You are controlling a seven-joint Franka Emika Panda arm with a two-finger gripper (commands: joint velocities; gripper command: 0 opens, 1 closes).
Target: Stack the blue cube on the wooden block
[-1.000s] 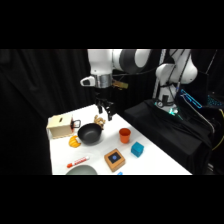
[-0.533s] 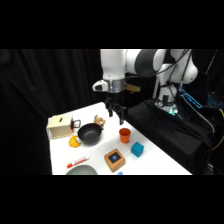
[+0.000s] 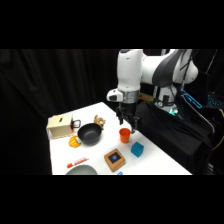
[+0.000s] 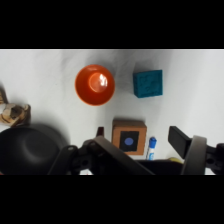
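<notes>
The teal-blue cube (image 3: 137,149) rests on the white table near its right edge, just past the orange cup (image 3: 124,134). In the wrist view the blue cube (image 4: 148,83) lies right of the orange cup (image 4: 95,85). The wooden block (image 3: 115,159), tan with a dark blue centre, lies toward the front, apart from the cube. The wrist view has the wooden block (image 4: 129,139) between my fingers, far below them. My gripper (image 3: 127,122) hangs open and empty above the cup, left of and higher than the cube. In the wrist view my gripper (image 4: 137,132) holds nothing.
A black bowl (image 3: 90,134) sits mid-table, a pale wooden box (image 3: 60,125) behind it at the left. A small brown object (image 3: 99,121) lies behind the bowl. A red marker (image 3: 77,162) and a pale plate (image 3: 80,171) lie at the front. A blue pen (image 4: 152,146) lies beside the block.
The arm has swung right across the table, from above the black bowl to above the orange cup. Nothing on the table has moved.
</notes>
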